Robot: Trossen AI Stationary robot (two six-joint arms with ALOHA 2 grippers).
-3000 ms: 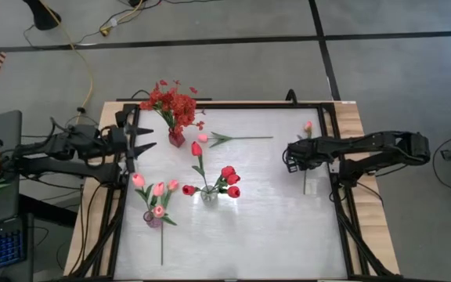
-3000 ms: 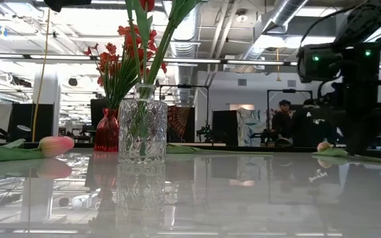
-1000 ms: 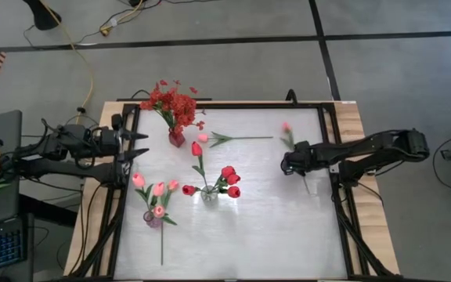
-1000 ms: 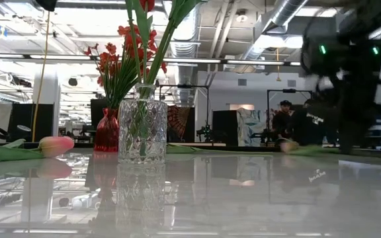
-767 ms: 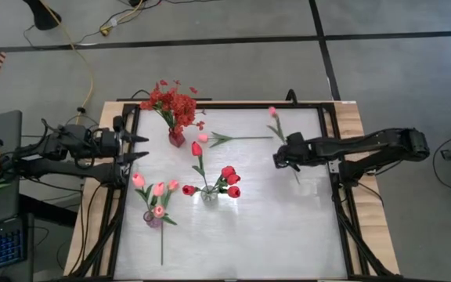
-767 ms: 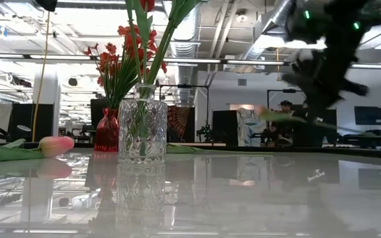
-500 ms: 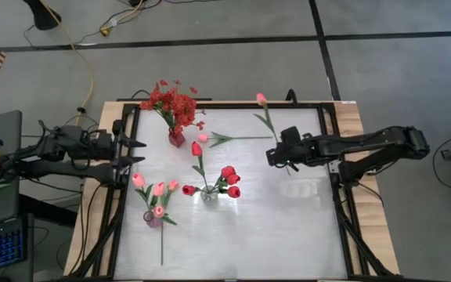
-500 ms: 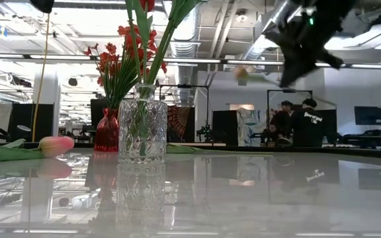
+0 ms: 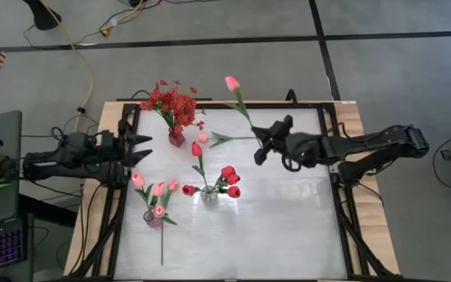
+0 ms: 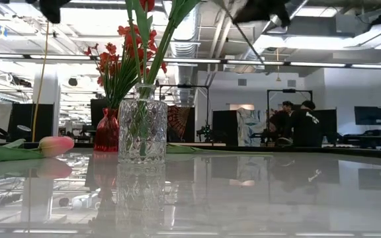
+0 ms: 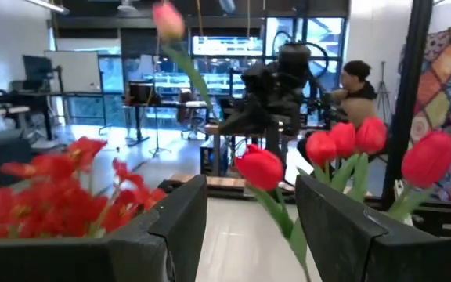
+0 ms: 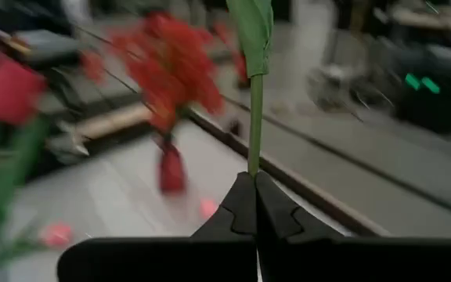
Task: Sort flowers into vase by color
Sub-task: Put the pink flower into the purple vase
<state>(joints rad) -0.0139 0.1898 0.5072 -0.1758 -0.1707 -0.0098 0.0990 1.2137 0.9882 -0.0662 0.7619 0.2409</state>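
Our right hand (image 9: 258, 147) pinches the pink flower (image 9: 232, 83) stem, high at twelve o'clock above the table (image 9: 288, 227). It may slip. Our left hand (image 9: 138, 149) waits open at nine o'clock.

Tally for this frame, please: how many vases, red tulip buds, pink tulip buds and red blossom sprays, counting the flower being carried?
Vases: 3 (red vase, clear vase, purple vase)
Red tulip buds: 5, in the clear vase
Pink tulip buds: 6 (4 at the purple vase, lying tulip, carried tulip in the right hand)
Red blossom spray: 1
Total: 15
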